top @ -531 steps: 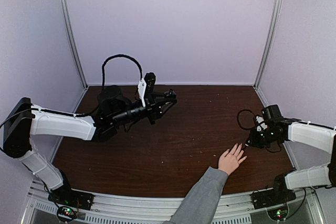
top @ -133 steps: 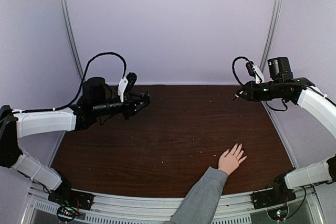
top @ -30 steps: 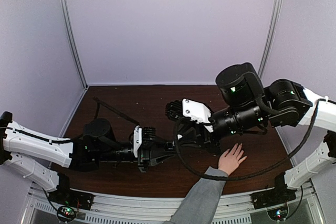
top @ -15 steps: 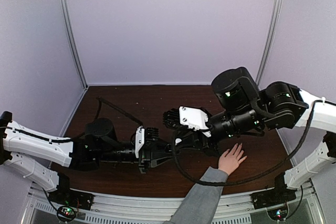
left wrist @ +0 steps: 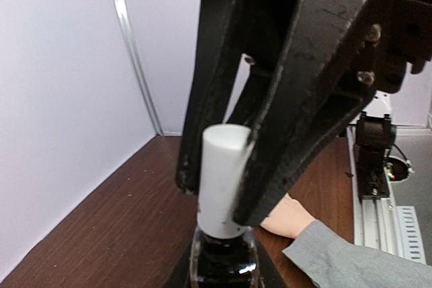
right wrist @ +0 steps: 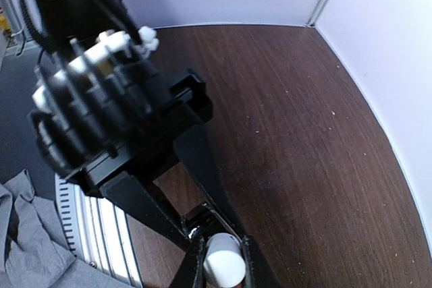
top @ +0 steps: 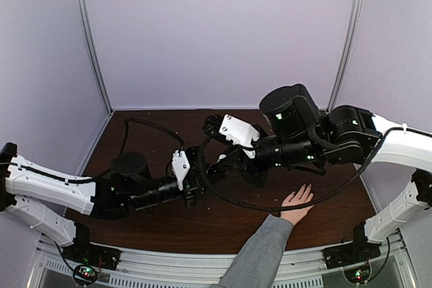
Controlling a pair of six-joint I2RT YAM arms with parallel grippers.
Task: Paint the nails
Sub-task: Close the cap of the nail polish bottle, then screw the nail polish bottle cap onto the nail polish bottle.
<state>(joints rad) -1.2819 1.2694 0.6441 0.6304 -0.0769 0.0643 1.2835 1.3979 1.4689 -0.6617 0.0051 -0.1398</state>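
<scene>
White cap (left wrist: 216,180), seemingly black bottle (left wrist: 224,262), brown table (left wrist: 115,220), grey sleeve (left wrist: 351,262), pale hand (left wrist: 283,219).

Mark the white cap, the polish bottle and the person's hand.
white cap (left wrist: 217,180), left wrist view, its side wall.
polish bottle (left wrist: 223,264), left wrist view, dark glass body.
hand (left wrist: 290,220), left wrist view, bare skin near the wrist.

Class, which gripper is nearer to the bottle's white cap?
Right. The right gripper is shut on the white cap itself, with a finger on either side. The left gripper is lower, shut on the dark bottle beneath the cap.
</scene>
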